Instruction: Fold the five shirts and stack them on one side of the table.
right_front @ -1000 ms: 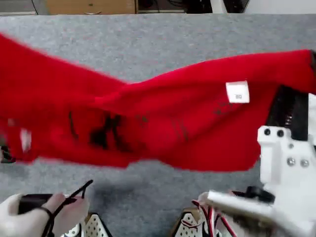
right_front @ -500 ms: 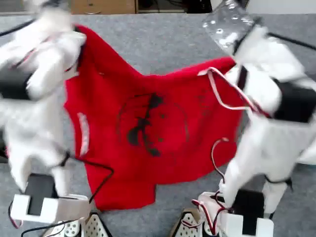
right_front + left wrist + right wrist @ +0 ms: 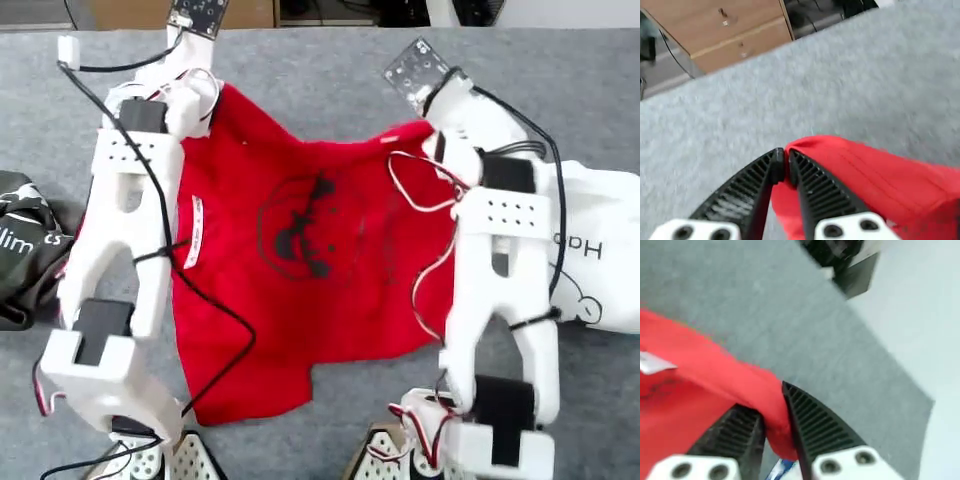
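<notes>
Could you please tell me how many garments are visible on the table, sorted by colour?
Red shirt with a black print: 1
Black crumpled garment with white lettering: 1
White garment with dark lettering: 1
Total: 3

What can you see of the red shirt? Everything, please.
The red shirt is soft-looking fabric, held stretched out with its far corners lifted above the grey table. It has a black round print in the middle and a white tag near one side edge. Its two far corners are pinched, one by the left hand and one by the right hand. Both arms extend over its sides, and a black cable crosses its near part.
</notes>
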Motion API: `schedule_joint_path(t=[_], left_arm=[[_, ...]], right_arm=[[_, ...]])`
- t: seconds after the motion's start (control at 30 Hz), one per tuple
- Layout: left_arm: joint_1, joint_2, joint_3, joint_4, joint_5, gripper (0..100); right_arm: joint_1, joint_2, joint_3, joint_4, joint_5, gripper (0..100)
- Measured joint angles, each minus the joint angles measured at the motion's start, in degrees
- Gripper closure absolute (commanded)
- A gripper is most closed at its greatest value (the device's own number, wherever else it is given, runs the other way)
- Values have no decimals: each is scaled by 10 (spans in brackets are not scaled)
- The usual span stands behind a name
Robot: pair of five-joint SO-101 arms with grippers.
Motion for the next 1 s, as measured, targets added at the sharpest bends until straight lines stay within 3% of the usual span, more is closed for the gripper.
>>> schedule_joint_path(t=[0.23,0.43,0.63,0.9,1.0], left_arm=[[-1,56,-18,-106,0,982],[-12,102,-117,-106,0,982],[-25,115,-204,18,-10,982],[-25,115,-276,229,-103,982],[-24,115,-309,319,-123,982]], right_arm=[[0,129,-34,-204,0,997],[0,270,-173,-247,0,997],[0,375,-265,-247,0,997],[-8,411,-279,-243,0,997],[-11,411,-284,-197,0,997]])
